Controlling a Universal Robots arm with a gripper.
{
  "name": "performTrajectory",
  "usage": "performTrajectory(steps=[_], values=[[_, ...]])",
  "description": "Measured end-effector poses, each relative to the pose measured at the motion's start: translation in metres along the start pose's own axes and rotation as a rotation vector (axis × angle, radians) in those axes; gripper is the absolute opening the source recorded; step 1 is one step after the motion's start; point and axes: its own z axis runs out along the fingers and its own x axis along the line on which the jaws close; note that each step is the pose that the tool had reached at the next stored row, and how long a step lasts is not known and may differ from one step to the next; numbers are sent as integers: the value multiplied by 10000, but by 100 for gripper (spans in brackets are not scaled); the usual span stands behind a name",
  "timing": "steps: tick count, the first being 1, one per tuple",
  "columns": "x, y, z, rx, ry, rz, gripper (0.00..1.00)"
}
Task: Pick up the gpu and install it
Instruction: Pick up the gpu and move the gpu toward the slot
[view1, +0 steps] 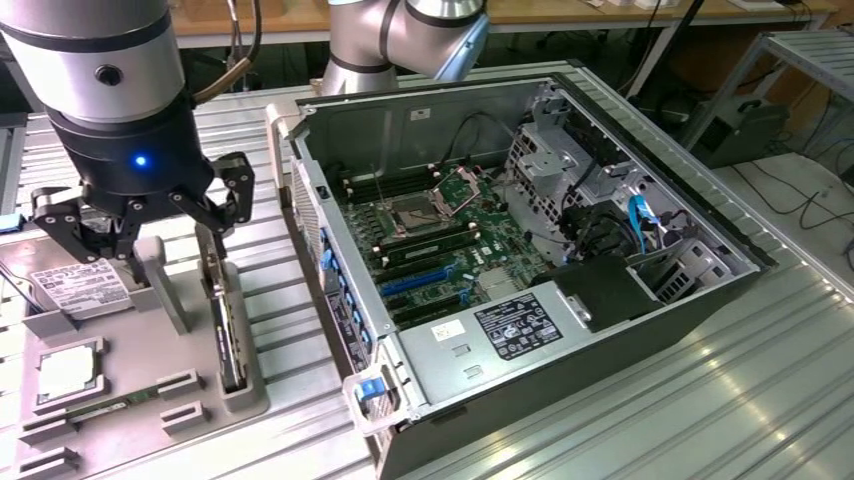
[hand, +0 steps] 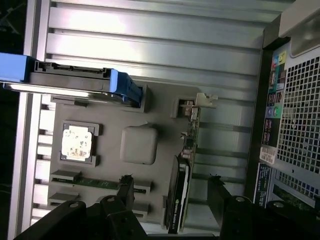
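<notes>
Pick step in hand. Gripper (view1: 174, 255) open, empty, poised over gpu (view1: 227, 330). Gpu stands on edge in grey fixture tray (view1: 140, 365) on surface, ungripped. Grasp calls for fingers straddling card edge squarely.

Your count: one gpu (view1: 231, 345), one hard drive (view1: 80, 288), one processor chip (view1: 64, 372), one memory stick (view1: 107, 408), one computer case (view1: 387, 130), one tray (view1: 160, 350).
</notes>
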Motion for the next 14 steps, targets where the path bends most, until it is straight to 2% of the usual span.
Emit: performTrajectory(steps=[3, 14], values=[[-1, -2, 33, -1, -20, 87, 70], [-5, -7, 178, -4, -35, 150, 70]])
